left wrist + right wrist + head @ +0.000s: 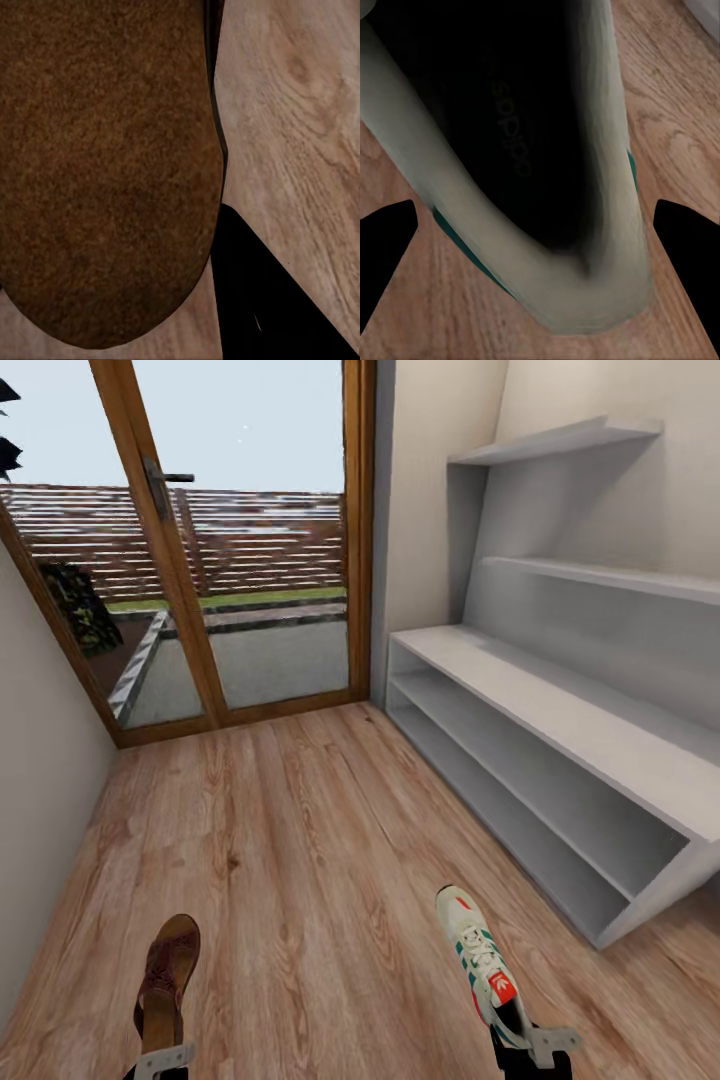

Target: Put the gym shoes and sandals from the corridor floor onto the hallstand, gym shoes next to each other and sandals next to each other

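Over the wood floor (300,840), each tool clamps a shoe, sandal (168,975) left, sneaker (478,960) right, toes toward the door (240,540).

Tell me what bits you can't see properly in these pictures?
- Sandal: heel hidden behind the left gripper in the head view; left wrist view shows just its blurry brown sole.
- Gym shoe: heel hidden behind the right gripper.
- Hallstand: right end runs off the head view.

Brown sandal (166,972), white sneaker (481,962), both aloft
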Available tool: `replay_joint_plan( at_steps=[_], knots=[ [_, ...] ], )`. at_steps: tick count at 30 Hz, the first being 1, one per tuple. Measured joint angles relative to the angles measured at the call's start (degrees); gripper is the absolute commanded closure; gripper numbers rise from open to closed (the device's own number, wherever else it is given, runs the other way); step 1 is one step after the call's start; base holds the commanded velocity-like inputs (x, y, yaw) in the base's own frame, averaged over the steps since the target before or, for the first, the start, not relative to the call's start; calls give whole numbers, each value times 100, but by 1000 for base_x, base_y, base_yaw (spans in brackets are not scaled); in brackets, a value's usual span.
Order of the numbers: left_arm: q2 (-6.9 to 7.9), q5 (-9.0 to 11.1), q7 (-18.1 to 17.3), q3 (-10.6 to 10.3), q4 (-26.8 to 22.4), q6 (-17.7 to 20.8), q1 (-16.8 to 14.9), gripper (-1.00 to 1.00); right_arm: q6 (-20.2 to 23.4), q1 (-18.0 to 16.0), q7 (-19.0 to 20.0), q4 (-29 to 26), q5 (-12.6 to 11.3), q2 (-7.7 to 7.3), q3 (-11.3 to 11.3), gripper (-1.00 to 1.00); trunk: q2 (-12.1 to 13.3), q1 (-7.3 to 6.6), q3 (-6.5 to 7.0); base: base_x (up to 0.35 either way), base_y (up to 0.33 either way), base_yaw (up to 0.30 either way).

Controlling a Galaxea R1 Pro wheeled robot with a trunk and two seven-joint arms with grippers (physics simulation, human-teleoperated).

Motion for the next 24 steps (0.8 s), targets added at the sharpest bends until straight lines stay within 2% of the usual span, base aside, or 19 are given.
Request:
replay_joint_plan(
  at_steps=[24],
  knots=[
    [-1, 0, -1, -1, 5, 0, 0, 100, 0, 0, 0, -9, -9, -9, 0, 100, 0, 0, 1, 338, 87, 0]
  ],
)
